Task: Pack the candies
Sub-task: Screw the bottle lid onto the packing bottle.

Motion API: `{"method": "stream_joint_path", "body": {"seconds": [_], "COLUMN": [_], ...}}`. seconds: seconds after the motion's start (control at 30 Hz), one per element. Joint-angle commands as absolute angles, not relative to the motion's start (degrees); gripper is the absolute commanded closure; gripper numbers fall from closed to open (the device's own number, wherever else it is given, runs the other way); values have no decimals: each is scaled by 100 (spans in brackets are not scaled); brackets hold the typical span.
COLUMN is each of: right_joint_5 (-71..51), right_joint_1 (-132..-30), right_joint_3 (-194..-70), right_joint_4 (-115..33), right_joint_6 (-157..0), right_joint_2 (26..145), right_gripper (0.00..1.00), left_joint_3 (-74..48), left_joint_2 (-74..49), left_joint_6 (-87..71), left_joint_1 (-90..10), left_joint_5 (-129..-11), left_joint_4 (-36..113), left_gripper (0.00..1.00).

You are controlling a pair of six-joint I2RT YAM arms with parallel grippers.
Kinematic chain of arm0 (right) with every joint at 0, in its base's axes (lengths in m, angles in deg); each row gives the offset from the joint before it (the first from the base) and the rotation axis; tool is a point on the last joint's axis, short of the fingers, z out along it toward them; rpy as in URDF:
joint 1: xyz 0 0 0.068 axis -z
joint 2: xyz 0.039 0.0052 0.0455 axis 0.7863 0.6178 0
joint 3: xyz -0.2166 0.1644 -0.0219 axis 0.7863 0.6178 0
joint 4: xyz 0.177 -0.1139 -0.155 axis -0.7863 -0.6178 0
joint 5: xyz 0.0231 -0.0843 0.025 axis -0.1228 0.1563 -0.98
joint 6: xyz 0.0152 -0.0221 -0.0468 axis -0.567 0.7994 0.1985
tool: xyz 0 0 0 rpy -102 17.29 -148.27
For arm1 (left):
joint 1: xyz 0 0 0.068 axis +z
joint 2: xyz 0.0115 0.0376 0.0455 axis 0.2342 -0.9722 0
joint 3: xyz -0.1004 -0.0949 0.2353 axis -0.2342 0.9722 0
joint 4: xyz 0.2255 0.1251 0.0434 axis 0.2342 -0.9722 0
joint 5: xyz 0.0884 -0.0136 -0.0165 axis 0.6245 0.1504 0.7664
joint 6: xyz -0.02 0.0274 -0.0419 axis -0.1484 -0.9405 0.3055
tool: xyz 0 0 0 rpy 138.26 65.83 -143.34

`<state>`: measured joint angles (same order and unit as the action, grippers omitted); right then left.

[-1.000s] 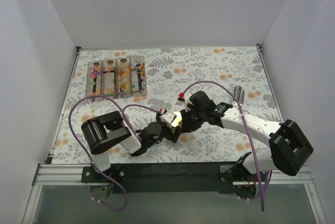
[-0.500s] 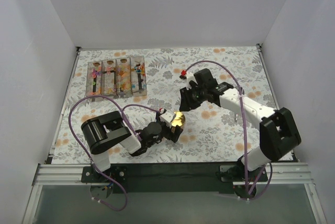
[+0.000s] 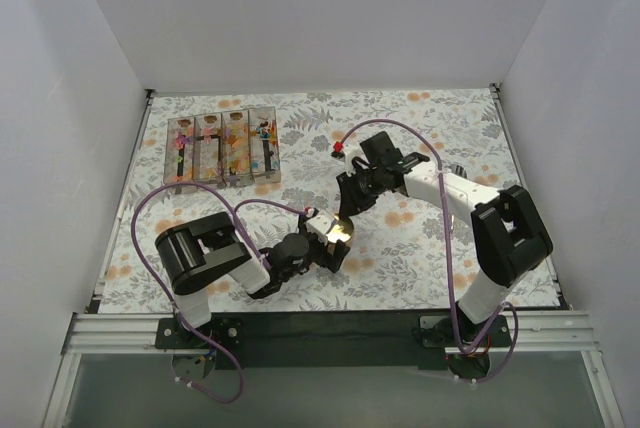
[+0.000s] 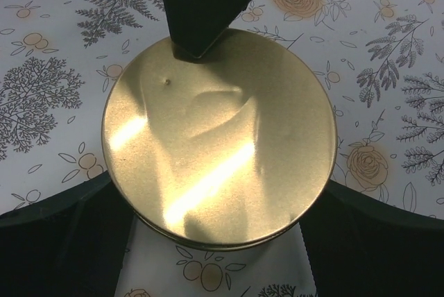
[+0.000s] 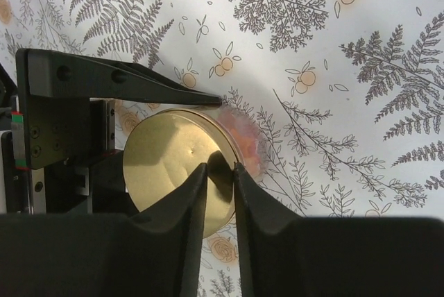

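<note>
A clear round jar with a gold lid stands on the tablecloth in front of centre. My left gripper is shut on the jar, one finger on each side, as the left wrist view shows under the lid. The candies show as a pink and orange blur through the jar's wall in the right wrist view. My right gripper hangs just over the lid's far edge. Its fingers are nearly together, with nothing between them.
Several clear boxes with coloured contents stand in a row at the back left. A small grey object lies at the right, behind the right arm. White walls close in the flowered cloth on three sides.
My right gripper has lifted off the lid and drawn back, then come part of the way back over the jar's far edge. The left gripper and the jar have not moved.
</note>
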<state>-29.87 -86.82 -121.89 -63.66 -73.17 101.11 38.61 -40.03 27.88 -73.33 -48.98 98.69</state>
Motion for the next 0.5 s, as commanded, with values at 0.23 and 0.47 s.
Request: {"method": "stream_joint_path", "body": {"seconds": [0.23, 0.47], "right_joint_5": [-2922, -2614], "right_joint_1": [-8937, -9350], "right_joint_3": [-10954, -9907], "right_joint_4": [-6545, -6035], "right_joint_6": [-7723, -8839], "right_joint_2": [9001, 8096], "right_gripper": [77, 79], "left_joint_3": [3737, 3737], "left_joint_2": [-4333, -4351], "left_joint_6": [2998, 2990], "left_joint_1": [-7322, -7322], "left_joint_5": [-4894, -4929], "left_joint_4": [8833, 8851], "left_gripper": [18, 18]}}
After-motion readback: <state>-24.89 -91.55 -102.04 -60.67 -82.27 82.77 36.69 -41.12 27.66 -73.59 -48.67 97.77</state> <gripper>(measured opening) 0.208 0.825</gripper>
